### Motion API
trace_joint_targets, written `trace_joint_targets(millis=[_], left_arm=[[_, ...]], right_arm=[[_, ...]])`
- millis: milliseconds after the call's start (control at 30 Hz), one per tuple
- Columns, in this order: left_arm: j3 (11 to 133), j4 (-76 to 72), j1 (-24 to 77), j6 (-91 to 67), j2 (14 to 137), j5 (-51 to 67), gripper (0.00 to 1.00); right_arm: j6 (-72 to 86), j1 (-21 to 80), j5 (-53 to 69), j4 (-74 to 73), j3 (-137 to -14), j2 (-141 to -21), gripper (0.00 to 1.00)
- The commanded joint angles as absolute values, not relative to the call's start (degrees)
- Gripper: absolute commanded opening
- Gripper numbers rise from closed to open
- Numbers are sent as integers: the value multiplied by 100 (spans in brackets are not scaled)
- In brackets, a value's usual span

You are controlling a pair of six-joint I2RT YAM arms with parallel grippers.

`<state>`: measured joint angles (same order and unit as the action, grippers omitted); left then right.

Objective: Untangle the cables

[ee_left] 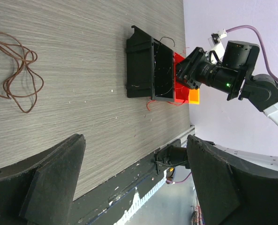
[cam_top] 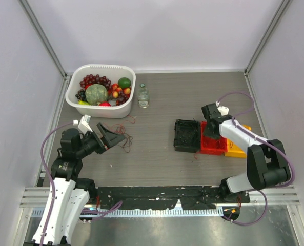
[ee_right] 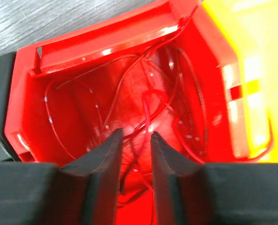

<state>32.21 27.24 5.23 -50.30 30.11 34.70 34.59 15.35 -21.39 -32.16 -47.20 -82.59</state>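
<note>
A loose dark brown cable lies on the wood table just right of my left gripper. That gripper hovers wide open with nothing between its fingers. Thin red cables are coiled inside the red bin. My right gripper reaches down into this bin, jaws a little apart, with red strands lying in the gap and not pinched. One red strand trails out onto the table. A thin dark wire sits in the black bin.
A yellow bin adjoins the red one on the right. A white tub of fruit and a small glass bottle stand at the back left. Cage walls close in the table on three sides.
</note>
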Motion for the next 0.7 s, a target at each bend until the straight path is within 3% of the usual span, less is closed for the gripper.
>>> trace_joint_targets(millis=[0,33,100,267,367,533,667], left_arm=[[3217,2646,536,-4896,2962,3577,93],[3217,2619,536,-4896,2962,3603,93],[3217,2540,536,-4896,2988,3647,93],[3313,2443,536,-4773,3137,3770,94],[3419,2505,536,-4632,3190,3849,94],[3551,2689,536,-4518,3103,3867,94],[3516,2716,536,-4535,3015,3885,95]], right_arm=[[3278,1512,-1969,-3557,-5027,-7744,48],[3296,1512,-1951,-3664,-5053,-7656,56],[3374,1512,-1934,-3972,-5133,-7314,61],[3621,1424,-2451,-4587,-5457,-6382,66],[3735,872,-2637,-4676,-5511,-6214,73],[3788,-1015,-1320,-4272,-5098,-5986,68],[4007,-1704,-607,-3911,-4747,-5888,59]])
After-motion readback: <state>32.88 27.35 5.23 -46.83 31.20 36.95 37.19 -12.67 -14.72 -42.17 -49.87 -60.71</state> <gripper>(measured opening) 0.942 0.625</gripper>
